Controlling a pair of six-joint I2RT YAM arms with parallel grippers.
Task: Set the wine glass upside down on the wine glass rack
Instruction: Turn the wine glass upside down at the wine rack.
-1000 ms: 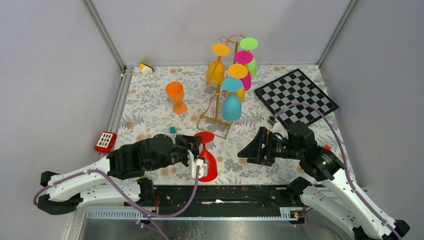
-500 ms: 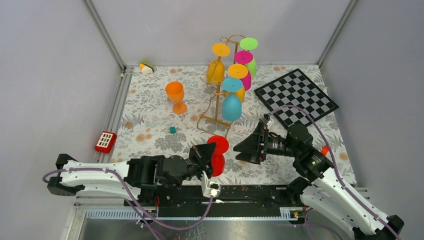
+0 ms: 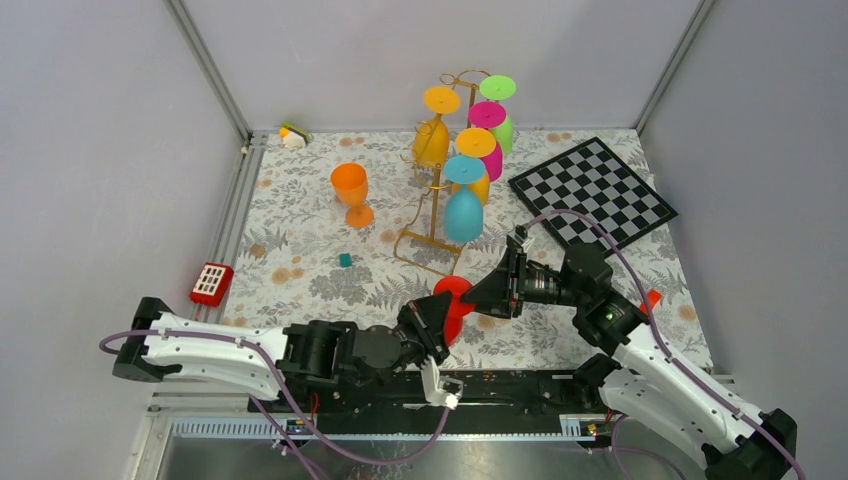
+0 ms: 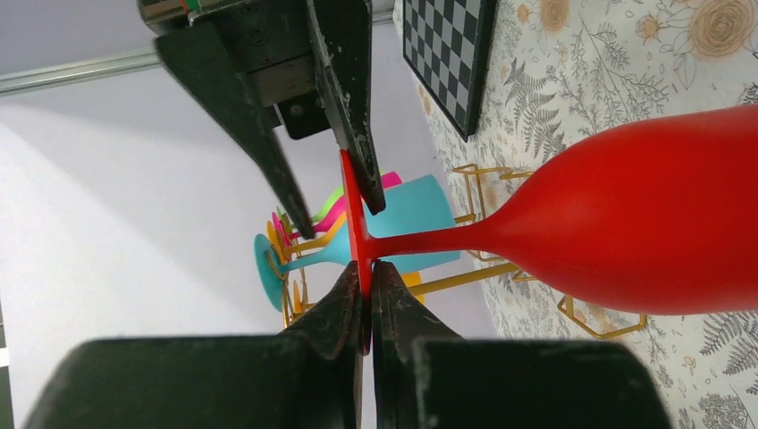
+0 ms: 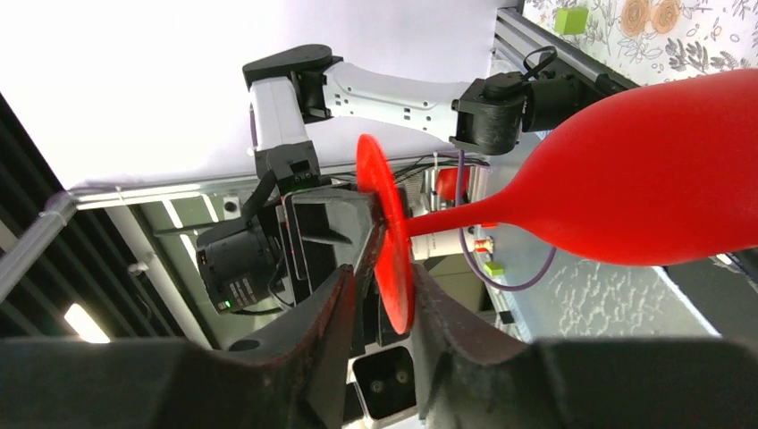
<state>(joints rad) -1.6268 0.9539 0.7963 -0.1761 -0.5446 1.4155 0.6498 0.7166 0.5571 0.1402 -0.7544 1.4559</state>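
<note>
The red wine glass (image 3: 452, 292) is held above the table's front, upside down, its bowl (image 4: 644, 223) pointing down at the table. My left gripper (image 4: 366, 273) is shut on the rim of the glass's flat foot. My right gripper (image 5: 383, 273) reaches in from the opposite side with its jaws straddling the same foot. One right finger touches the disc and the other stands off with a gap. The gold wine glass rack (image 3: 432, 215) stands behind, with several coloured glasses hanging upside down on it, the teal one (image 3: 463, 215) nearest.
An orange glass (image 3: 350, 188) stands upright left of the rack. A chessboard (image 3: 592, 192) lies at the back right. A red box (image 3: 212, 283) sits at the left edge, and a small teal cube (image 3: 345, 260) lies near the middle.
My left arm carried the red glass to the right and kept it upside down. My right gripper moved left onto the glass's foot and narrowed its jaws around it.
</note>
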